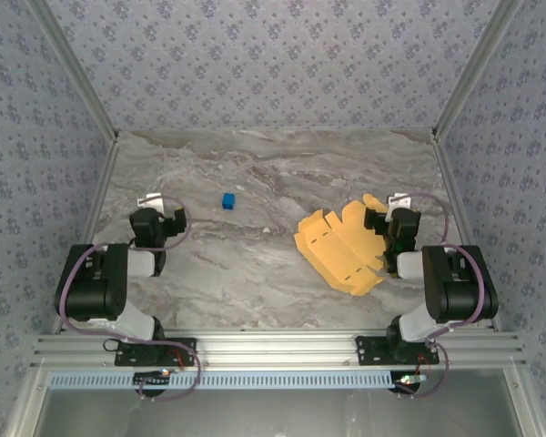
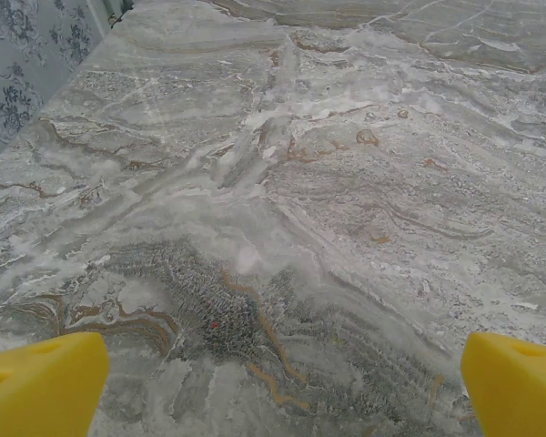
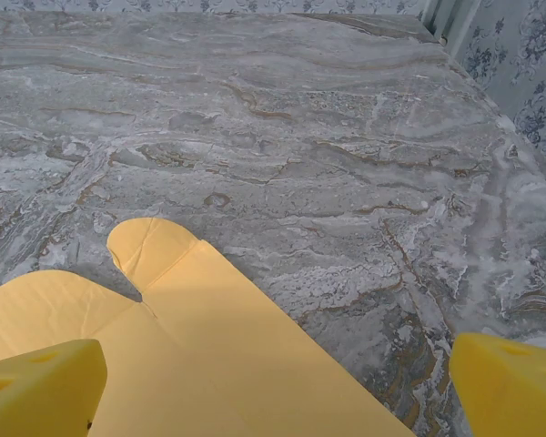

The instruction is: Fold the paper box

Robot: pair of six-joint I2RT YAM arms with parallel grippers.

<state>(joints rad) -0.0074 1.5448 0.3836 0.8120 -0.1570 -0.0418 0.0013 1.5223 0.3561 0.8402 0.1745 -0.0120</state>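
**Marble desk, box unfolded at right**

Grey-veined desk point(image 1: 246, 273), patterned walls on three sides. Box point(image 1: 341, 250): flat yellow-orange sheet with its flaps out, lying right of centre, well apart from the blue cube point(image 1: 228, 200) farther left. Right pincer point(image 1: 393, 214): fingers spread wide over the sheet's right edge; they do not touch it. Left pincer point(image 2: 278, 391): fingers spread wide over bare desk at near left, holding nothing.
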